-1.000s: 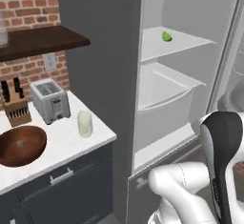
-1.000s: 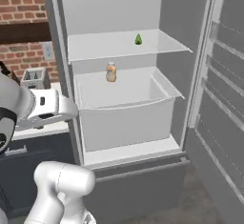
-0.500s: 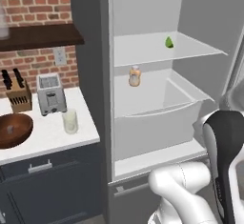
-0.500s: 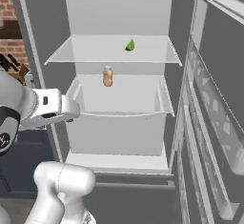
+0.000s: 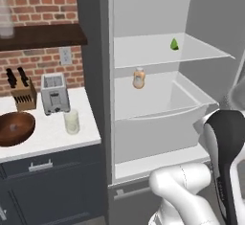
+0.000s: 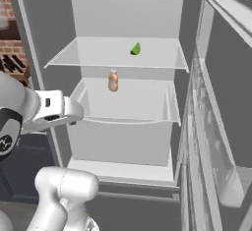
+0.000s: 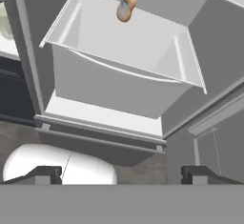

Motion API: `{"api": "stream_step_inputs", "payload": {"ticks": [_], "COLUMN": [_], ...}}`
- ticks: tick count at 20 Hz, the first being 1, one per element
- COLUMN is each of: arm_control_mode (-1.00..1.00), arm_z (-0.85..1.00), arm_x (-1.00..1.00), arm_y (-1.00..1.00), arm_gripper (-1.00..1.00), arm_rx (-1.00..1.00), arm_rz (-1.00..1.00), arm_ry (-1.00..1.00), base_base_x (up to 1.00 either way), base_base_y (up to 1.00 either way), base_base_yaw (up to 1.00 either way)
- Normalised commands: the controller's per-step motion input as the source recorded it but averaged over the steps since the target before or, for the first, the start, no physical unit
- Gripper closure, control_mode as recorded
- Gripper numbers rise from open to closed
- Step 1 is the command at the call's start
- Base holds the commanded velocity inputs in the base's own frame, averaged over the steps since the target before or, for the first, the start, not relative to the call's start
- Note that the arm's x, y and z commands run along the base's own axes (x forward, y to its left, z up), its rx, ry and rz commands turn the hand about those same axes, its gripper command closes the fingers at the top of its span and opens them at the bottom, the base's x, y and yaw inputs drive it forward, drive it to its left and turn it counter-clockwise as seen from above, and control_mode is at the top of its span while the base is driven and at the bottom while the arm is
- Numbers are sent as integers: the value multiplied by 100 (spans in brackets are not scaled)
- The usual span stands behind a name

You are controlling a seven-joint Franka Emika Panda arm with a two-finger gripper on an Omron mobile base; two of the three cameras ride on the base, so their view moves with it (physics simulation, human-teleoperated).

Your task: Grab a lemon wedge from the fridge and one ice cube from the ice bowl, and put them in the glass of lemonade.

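With the fridge [image 5: 158, 8] standing wide open, its door swung off to the right, the lemon wedge [image 5: 174, 44] is easy to pick out: a small yellow-green piece on the upper shelf [image 5: 143, 51], toward the right and fairly far back. Below it, a small orange-tan bottle [image 5: 139, 78] stands at the back of the lower shelf [image 5: 158, 118], so it sits lower than a straight reach to the upper shelf would run. The gripper [image 7: 122, 175] hangs high in front of the fridge, looking down at the drawer from above, with its two dark finger tips spread about as wide as they go and nothing between them. That fits an approach not yet begun: the hand is already well above the drawer front before going in. On the counter [image 5: 48, 138] to the left, the glass of lemonade [image 5: 72, 122] waits near the front edge, with the wooden ice bowl [image 5: 14, 128] just beside it on the left; I cannot make out any ice cube in it from here. A toaster [image 5: 53, 92] and a knife block [image 5: 21, 94] stand behind, against the brick wall.
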Motion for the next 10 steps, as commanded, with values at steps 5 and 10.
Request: {"api": "stream_step_inputs", "payload": {"ticks": [5,10], "arm_control_mode": [100,100], "arm_z": [0,0], "arm_x": [0,0], "arm_y": [0,0], "arm_gripper": [-100,-100], "arm_rx": [0,0], "arm_rz": [0,0], "arm_ry": [0,0], "base_base_x": [34,37], "base_base_y": [-48,-2], "base_base_yaw": [-8,-10]}}
